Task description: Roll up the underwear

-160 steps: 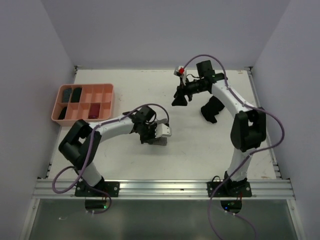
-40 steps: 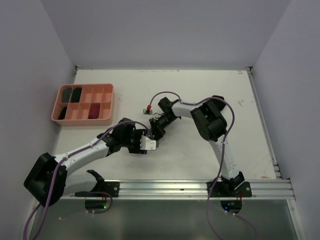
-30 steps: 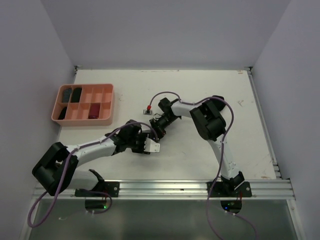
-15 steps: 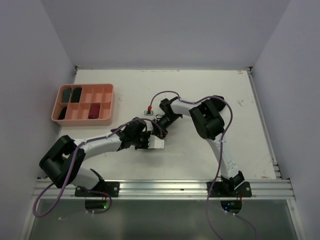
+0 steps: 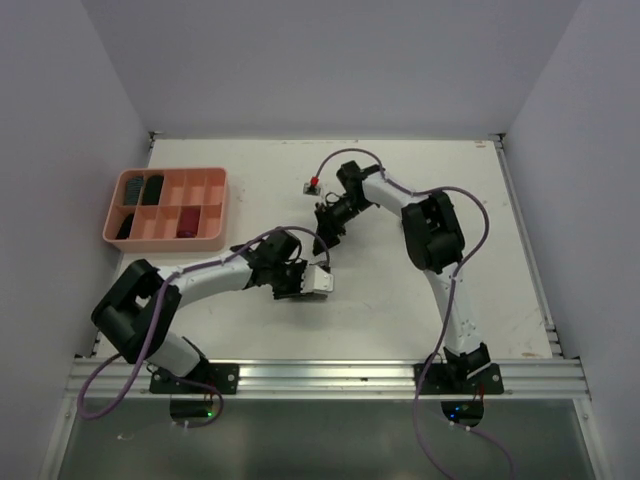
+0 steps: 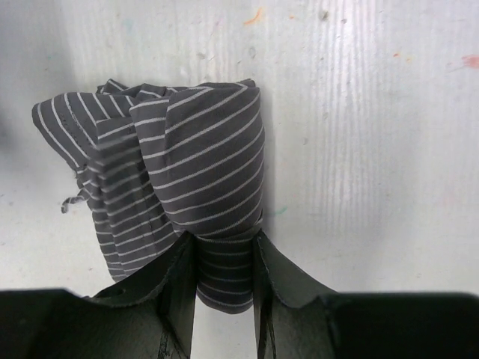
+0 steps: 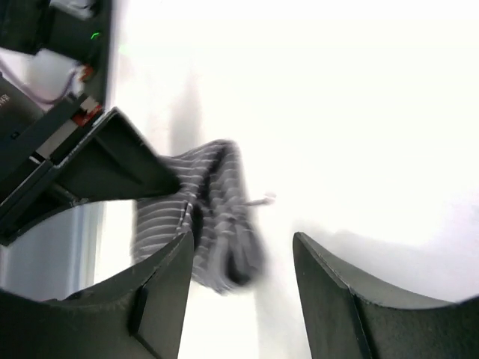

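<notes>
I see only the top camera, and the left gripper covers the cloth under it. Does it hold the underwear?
Observer: Yes. In the left wrist view the left gripper is closed on one end of the striped underwear.
Operator: Is the roll tight?
Observer: Mostly. On the left side in that view, the cloth bulges out loose.
Operator: And the other arm?
Observer: In its wrist view the right gripper is open, with nothing gripped in the jaws.

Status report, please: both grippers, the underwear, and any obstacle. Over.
Left fingers shut on the striped underwear, bunched into a loose roll on the table. Right fingers open, empty, just beyond it. Pink tray well aside, no obstacle.
</notes>
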Action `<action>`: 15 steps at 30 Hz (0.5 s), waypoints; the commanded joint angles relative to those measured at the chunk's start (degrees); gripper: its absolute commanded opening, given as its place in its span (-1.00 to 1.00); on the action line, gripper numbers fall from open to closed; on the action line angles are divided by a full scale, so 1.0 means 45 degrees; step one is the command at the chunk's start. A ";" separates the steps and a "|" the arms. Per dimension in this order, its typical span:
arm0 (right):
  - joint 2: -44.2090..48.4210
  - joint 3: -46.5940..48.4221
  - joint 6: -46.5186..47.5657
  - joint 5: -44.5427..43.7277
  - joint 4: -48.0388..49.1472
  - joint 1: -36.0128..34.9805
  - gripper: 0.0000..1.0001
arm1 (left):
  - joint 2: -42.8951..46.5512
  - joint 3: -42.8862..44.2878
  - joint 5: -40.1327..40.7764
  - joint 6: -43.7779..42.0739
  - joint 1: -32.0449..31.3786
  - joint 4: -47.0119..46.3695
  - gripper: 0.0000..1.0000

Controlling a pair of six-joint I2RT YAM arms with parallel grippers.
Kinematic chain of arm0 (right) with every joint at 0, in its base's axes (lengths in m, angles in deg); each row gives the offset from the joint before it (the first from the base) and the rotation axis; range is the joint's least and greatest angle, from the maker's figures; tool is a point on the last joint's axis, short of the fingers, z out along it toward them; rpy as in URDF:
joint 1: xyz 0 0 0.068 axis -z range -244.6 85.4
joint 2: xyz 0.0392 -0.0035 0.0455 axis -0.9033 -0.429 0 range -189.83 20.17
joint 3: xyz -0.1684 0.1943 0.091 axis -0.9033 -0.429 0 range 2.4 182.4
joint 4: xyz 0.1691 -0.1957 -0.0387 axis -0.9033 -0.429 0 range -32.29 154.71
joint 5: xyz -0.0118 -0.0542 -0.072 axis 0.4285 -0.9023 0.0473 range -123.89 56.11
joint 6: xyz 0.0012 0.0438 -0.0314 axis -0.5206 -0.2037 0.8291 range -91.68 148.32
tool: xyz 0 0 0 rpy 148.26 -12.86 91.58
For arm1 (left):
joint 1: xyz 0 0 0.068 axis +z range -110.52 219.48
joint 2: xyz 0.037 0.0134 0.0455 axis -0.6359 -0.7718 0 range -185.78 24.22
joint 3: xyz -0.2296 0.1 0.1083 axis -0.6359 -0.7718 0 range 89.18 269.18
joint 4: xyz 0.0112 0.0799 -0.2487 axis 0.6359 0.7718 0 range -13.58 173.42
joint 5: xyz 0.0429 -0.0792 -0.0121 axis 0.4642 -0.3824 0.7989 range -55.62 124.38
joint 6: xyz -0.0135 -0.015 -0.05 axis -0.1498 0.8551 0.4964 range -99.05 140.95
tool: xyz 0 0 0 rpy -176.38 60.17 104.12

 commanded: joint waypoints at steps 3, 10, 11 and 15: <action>0.2343 0.0679 -0.0180 -0.1398 0.0816 0.1409 0.11 | -0.3009 0.1338 -0.2564 0.0438 0.0592 0.4949 -1.00; 0.7416 -0.4395 0.1966 -0.2825 0.1653 0.1859 -0.18 | -0.7893 0.6123 -0.3503 0.0495 0.2897 0.8463 -1.00; 0.7989 -0.5001 0.2086 -0.2981 0.1906 0.1859 -0.20 | -0.8322 0.6592 -0.3581 0.0515 0.2995 0.8778 -1.00; 1.0548 -0.7656 0.2555 -0.3840 0.2746 0.1548 -0.20 | -1.0199 0.8799 -0.3349 0.0418 0.3269 0.9972 -1.00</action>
